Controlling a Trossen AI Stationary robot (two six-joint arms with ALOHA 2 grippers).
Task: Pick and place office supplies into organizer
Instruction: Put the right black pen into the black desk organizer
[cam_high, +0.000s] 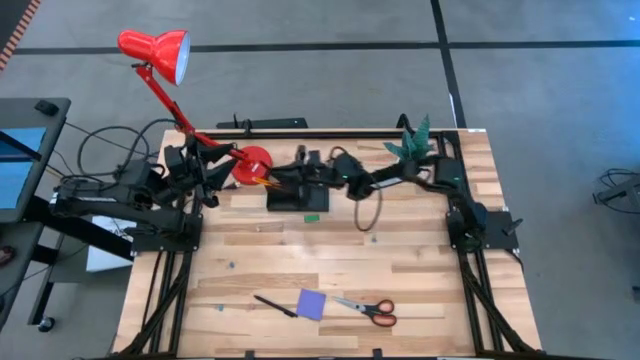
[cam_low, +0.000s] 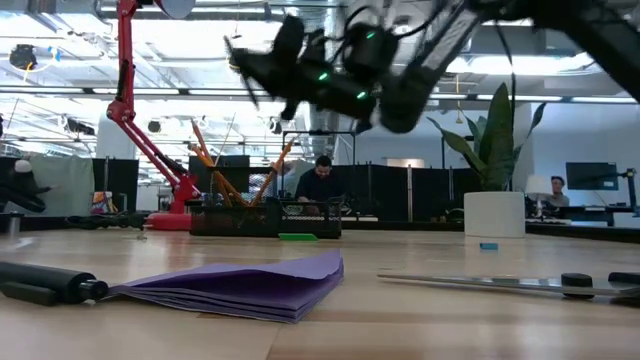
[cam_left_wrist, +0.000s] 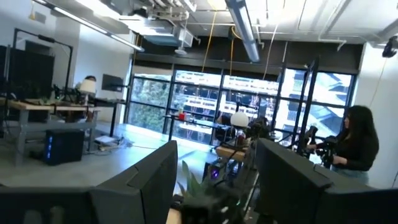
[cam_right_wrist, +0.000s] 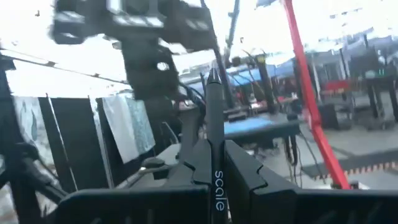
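Closest to your low camera, a black pen (cam_low: 45, 281) lies at the lower left, cut off by the frame edge; touching it, the purple notepad (cam_low: 250, 284) sprawls across the bottom centre; the scissors (cam_low: 520, 284) show only as a thin blade and dark blobs at the lower right, hard to read from this height. From above you get them plainly along the bottom of the frame: black pen (cam_high: 274, 305), purple notepad (cam_high: 311, 304), scissors (cam_high: 367, 309) with red handles.

Now look upper centre: the organizer (cam_high: 297, 198) sits near the table's far edge, just beside the red lamp base (cam_high: 255, 163); orange pencils (cam_low: 215, 165) lean out of it; a small green eraser (cam_high: 311, 214) lies just in front.

Your right gripper (cam_high: 303, 172) hangs over the organizer, fingers clamped on another pen (cam_right_wrist: 215, 134) that stands upright between them; the tip blurs against the bright background.

Your left gripper (cam_high: 205, 170) waits at the upper left by the lamp arm, fingers (cam_left_wrist: 140, 186) parted with nothing between them; its camera sees the room and a person at the right edge.
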